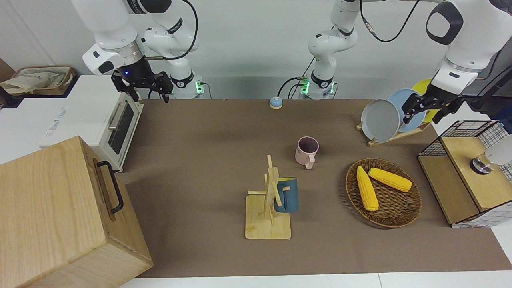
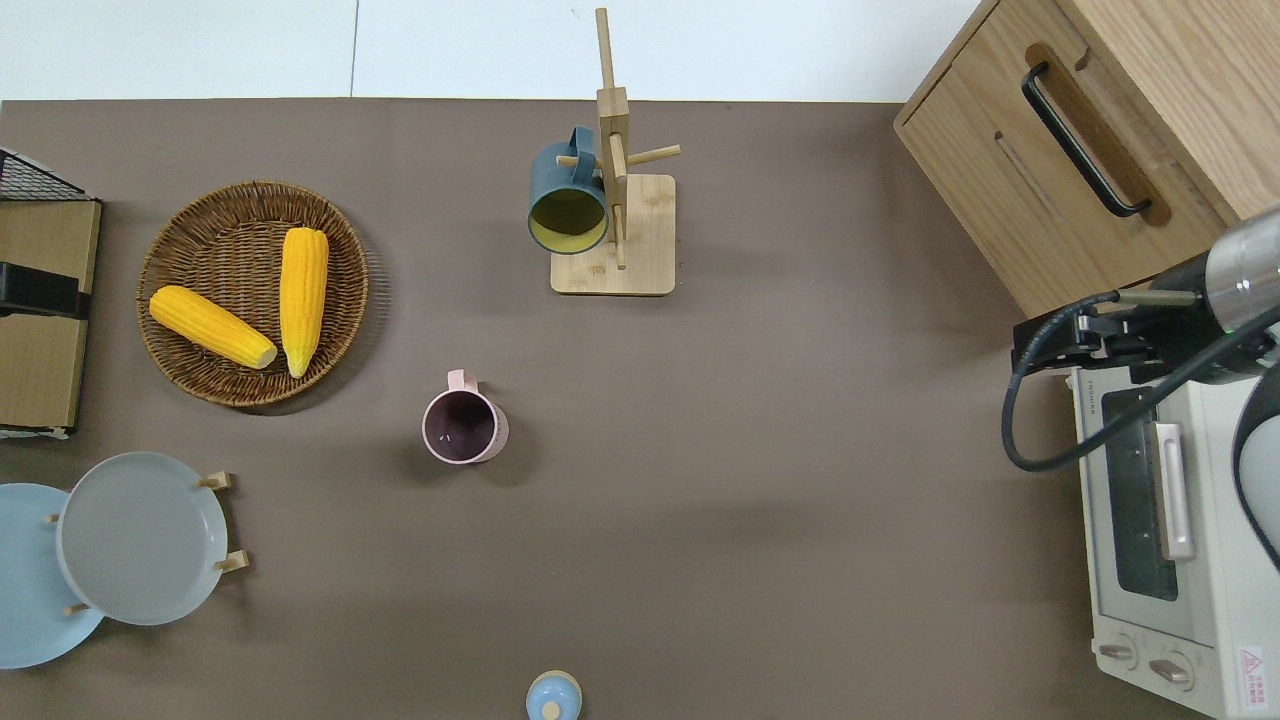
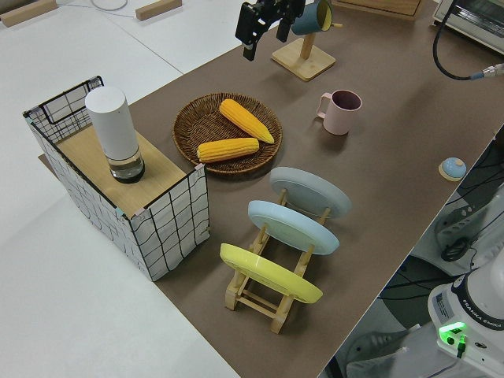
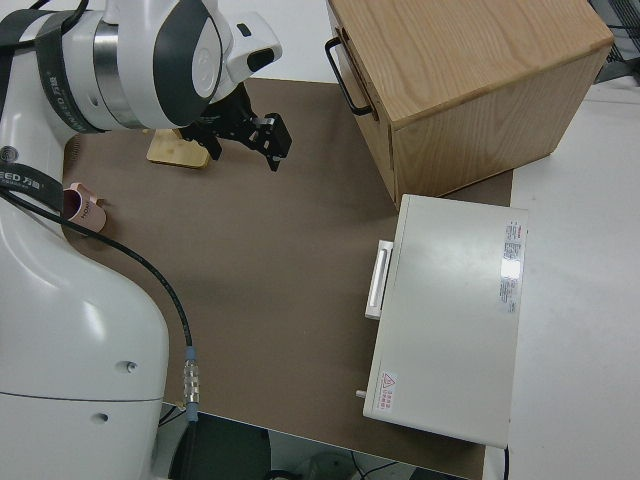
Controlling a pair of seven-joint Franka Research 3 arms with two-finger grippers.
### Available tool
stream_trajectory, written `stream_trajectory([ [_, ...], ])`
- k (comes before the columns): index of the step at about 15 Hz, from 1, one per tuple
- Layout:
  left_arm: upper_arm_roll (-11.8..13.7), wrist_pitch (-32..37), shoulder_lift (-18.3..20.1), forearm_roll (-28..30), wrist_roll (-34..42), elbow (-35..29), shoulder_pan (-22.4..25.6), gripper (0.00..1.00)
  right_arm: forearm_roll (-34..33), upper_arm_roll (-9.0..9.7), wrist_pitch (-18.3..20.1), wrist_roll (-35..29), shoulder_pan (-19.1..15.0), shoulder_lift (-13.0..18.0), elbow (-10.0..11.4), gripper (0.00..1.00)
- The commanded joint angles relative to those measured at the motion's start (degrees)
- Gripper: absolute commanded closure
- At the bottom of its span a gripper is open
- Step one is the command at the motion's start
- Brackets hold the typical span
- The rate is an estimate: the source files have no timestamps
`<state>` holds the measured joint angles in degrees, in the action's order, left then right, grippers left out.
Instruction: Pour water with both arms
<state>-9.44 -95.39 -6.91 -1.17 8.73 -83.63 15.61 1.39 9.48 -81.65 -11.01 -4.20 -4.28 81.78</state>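
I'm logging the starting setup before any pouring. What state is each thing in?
Left gripper: open, empty, raised.
Right gripper: open, empty, raised.
Pink mug: upright on the table, looks empty.
Blue mug: hung sideways on the mug rack.
Toaster oven: door shut.
Wooden box: shut.
Basket: holds two corn cobs.
Plates: on edge in their rack.

two mugs, two corn cobs, three plates

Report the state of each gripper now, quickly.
Left gripper: jaws open, holding nothing, raised by the basket.
Right gripper: jaws open, holding nothing, raised by the toaster oven.
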Motion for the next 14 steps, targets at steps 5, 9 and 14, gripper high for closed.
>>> stream_trajectory([
  [5, 24.2, 5.6, 5.3, 3.3, -0.3, -1.1, -25.5, 0.0, 1.2, 0.45, -0.4, 1.1, -0.9, 0.6, 0.3, 0.009],
  [9, 26.0, 6.6, 5.3, 2.8, -0.4, -1.3, -29.8, 0.0, 1.2, 0.45, -0.4, 1.1, -0.9, 0.6, 0.3, 0.011],
  [14, 25.7, 7.3, 5.1, 2.7, -0.5, -1.3, -31.7, 0.0, 1.2, 0.45, -0.4, 1.1, -0.9, 0.6, 0.3, 0.009],
])
